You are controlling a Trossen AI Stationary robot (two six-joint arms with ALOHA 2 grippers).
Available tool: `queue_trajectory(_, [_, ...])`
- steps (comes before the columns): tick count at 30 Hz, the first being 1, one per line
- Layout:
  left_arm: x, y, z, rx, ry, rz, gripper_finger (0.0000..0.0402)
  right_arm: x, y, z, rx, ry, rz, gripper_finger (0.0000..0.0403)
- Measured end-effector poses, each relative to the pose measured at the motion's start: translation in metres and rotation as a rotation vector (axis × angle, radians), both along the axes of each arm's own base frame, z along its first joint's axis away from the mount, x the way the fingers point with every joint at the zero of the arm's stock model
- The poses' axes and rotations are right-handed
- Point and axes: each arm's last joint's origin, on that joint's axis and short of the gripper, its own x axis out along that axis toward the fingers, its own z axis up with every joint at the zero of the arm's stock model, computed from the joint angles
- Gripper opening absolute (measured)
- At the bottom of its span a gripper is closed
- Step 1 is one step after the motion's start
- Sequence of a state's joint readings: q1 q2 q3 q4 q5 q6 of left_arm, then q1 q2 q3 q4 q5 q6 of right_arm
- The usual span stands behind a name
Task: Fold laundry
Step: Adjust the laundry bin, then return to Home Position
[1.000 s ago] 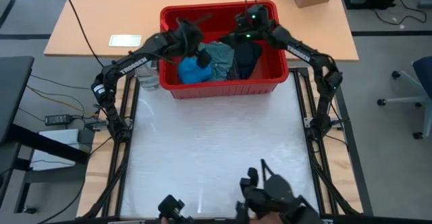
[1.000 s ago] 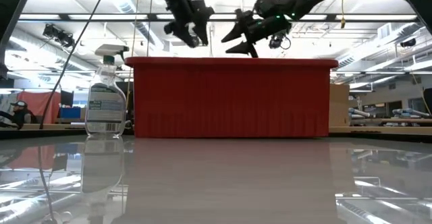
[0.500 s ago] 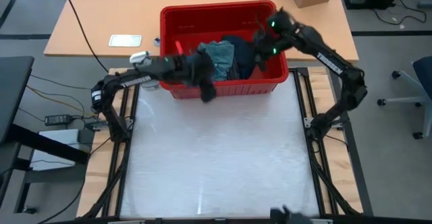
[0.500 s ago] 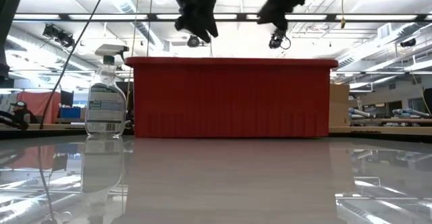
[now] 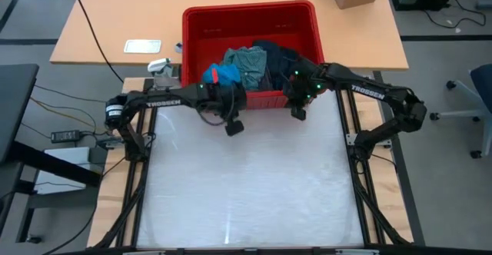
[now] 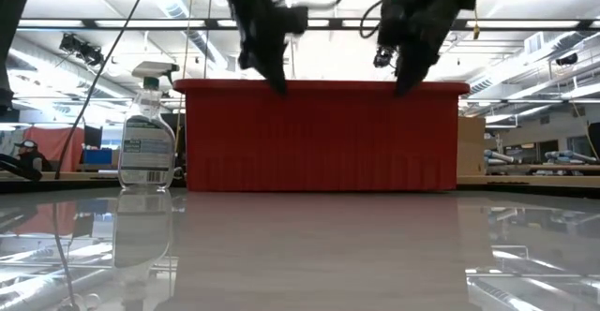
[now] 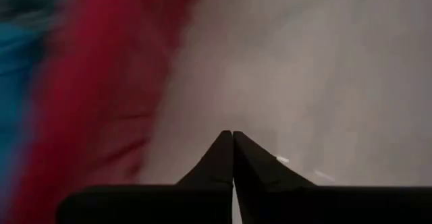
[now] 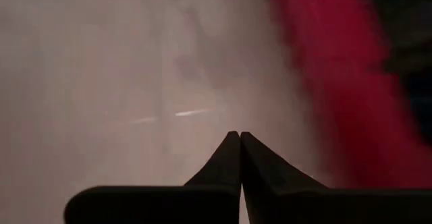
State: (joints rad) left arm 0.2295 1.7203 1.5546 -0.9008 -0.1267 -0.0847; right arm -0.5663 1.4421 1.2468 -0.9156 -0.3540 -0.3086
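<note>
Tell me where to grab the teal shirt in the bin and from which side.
Grip the raised crumpled fold at the top of the teal shirt, coming straight down from above. It sits highest in the pile, and the red bin walls block any sideways approach.

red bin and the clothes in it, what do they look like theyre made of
The red bin looks like moulded plastic: rigid straight walls, a rolled rim, and fine vertical ribbing in the low view. The teal-green shirt, bright blue piece and dark piece look like soft matte cloth, crumpled in loose folds; the exact fabric can't be told.
</note>
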Motion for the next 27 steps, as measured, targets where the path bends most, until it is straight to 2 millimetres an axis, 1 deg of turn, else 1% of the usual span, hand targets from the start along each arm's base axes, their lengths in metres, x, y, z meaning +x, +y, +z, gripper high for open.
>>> queue_trajectory(3, [-0.005, 0.022, -0.005, 0.032, -0.004, 0.080, 0.0006, 0.002, -0.014, -0.003, -0.086, 0.004, -0.068, 0.0005])
queue_trajectory(7, [-0.010, 0.050, -0.003, 0.062, -0.042, 0.132, 0.0003, 0.002, -0.031, 0.001, -0.125, -0.093, -0.109, 0.0007])
queue_trajectory(9, [-0.013, 0.069, 0.001, 0.097, -0.092, 0.159, 0.0002, 0.000, -0.044, 0.006, -0.189, -0.146, -0.154, 0.0007])
queue_trajectory(12, [-0.019, 0.102, 0.005, 0.200, -0.148, 0.212, 0.0001, -0.003, -0.066, 0.012, -0.313, -0.205, -0.266, 0.0005])
queue_trajectory(15, [-0.028, 0.133, 0.005, 0.265, -0.176, 0.270, 0.0001, -0.010, -0.082, 0.018, -0.359, -0.272, -0.341, 0.0005])
queue_trajectory(18, [-0.040, 0.156, 0.006, 0.266, -0.215, 0.320, 0.0001, -0.019, -0.091, 0.021, -0.333, -0.310, -0.371, 0.0005])
queue_trajectory(20, [-0.045, 0.161, 0.006, 0.238, -0.234, 0.335, 0.0001, -0.026, -0.095, 0.020, -0.291, -0.317, -0.387, 0.0005])
queue_trajectory(22, [-0.048, 0.161, 0.011, 0.215, -0.254, 0.341, 0.0001, -0.033, -0.095, 0.023, -0.253, -0.328, -0.380, 0.0005])
queue_trajectory(23, [-0.048, 0.157, 0.013, 0.202, -0.265, 0.334, 0.0001, -0.036, -0.094, 0.026, -0.241, -0.345, -0.366, 0.0005])
queue_trajectory(25, [-0.048, 0.149, 0.030, 0.180, -0.326, 0.291, 0.0001, -0.042, -0.089, 0.033, -0.214, -0.385, -0.327, 0.0005])
queue_trajectory(27, [-0.047, 0.136, 0.056, 0.148, -0.433, 0.207, 0.0000, -0.047, -0.080, 0.045, -0.201, -0.447, -0.281, 0.0005])
